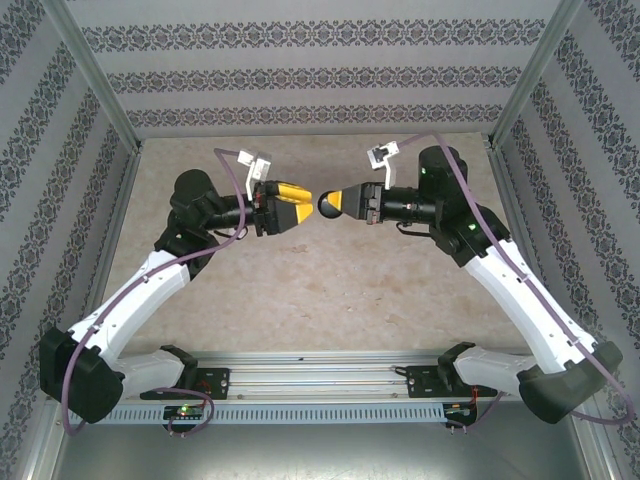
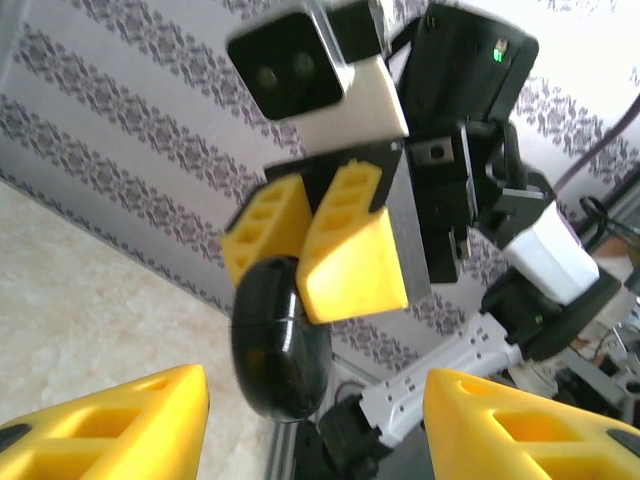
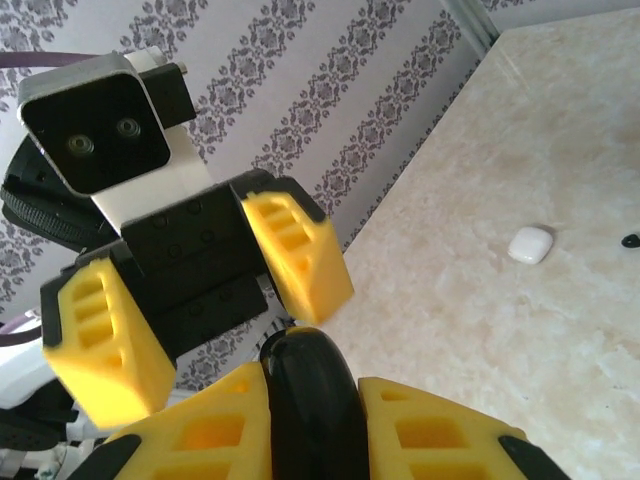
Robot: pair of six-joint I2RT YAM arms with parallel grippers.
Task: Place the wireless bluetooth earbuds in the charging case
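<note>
Clenching the black disc [image 1: 327, 205] above the bench [image 1: 300, 300], the right claw [image 1: 337, 204] seemingly offers it to the released left claw [image 1: 305, 208].

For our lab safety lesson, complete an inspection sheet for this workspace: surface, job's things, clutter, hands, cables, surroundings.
Surface: beige marbled tabletop, nothing spilled.
Job's things: black round disc held aloft; tiny black item on the tabletop, possibly an earbud.
Clutter: small white pod lying near it, purpose unclear.
Hands: right hand shut on the disc; left hand open, facing it.
Cables: purple cable along left arm; another looping over right arm.
Surroundings: patterned walls, metal frame posts.
</note>
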